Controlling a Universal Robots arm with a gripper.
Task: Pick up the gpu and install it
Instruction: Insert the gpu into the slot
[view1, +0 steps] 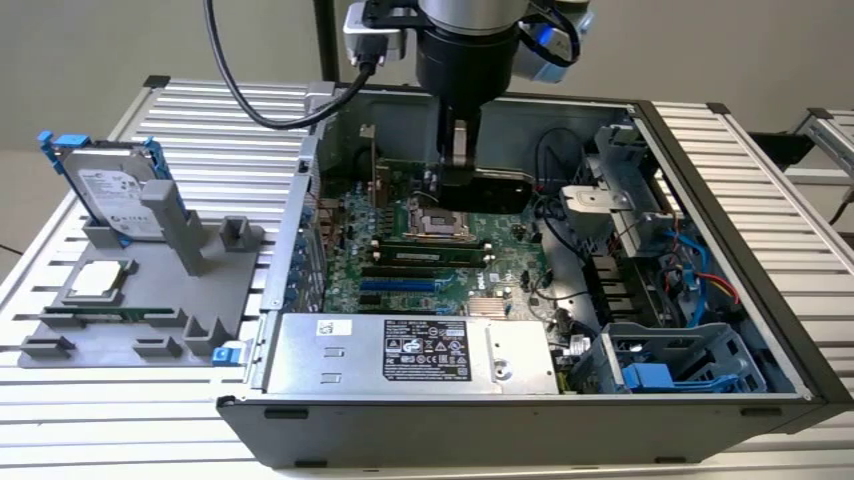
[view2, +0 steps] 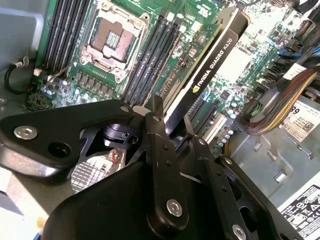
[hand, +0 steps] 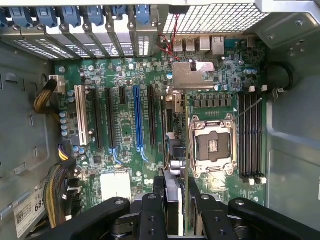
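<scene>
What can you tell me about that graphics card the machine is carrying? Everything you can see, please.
The gpu is a flat, slim card: black cooler on one face, green circuit board on the other. It is held on edge, clamped between the fingers of the tool, inside the open computer case, above the green motherboard near the empty processor socket. Its lower edge touches no slot.

Gripper – matt black metal links, bright steel screws. Gpu – smooth black plastic shroud with slight sheen, green circuit board on one face. Motherboard glossy green; CPU socket polished metal. Computer case dull grey sheet metal. Table – ribbed aluminium, satin. Fixture matt grey plastic.
</scene>
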